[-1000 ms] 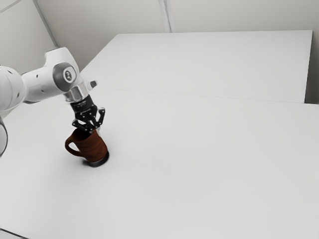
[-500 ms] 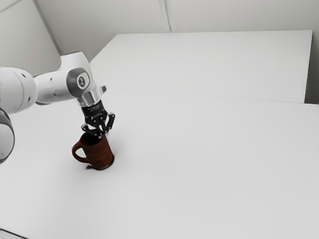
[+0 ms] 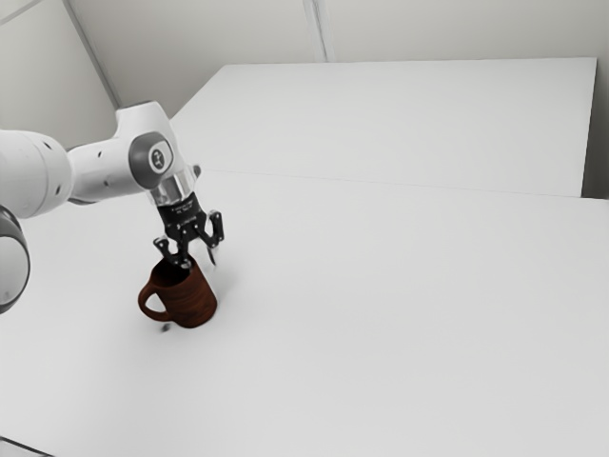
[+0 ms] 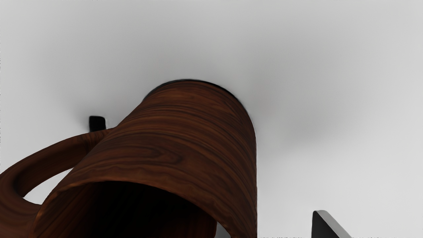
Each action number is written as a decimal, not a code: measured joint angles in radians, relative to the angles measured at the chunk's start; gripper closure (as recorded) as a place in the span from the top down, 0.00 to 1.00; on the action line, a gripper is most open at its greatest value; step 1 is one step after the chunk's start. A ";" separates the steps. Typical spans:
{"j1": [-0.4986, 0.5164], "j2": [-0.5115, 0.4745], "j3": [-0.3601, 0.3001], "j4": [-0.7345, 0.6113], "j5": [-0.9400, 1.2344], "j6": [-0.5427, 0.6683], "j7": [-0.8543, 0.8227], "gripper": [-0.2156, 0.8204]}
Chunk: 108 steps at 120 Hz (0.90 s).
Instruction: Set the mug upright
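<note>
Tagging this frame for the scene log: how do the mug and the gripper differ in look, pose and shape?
Color: the mug is brown with wood grain; the gripper is black.
Pose: the mug's mouth faces up; the gripper points down at it from above.
Shape: the mug is one round body with a loop handle; the gripper has two fingers, spread apart.
Shared: both are dark against the pale table.

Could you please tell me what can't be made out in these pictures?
- Inner floor of the mug: lost in darkness, wrist view.
- Near part of its rim: cut off by the wrist view's bottom edge.
- Small dark object: partly behind the handle, wrist view; too plain to identify.
</note>
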 joint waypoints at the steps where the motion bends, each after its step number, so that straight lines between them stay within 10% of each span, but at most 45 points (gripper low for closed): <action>1: 0.000 -0.002 0.000 0.000 0.000 0.000 -0.001 0.42; 38: 0.001 -0.061 0.002 0.023 0.007 -0.057 -0.005 0.70; 108: 0.010 -0.252 -0.028 0.260 0.250 -0.202 0.366 0.79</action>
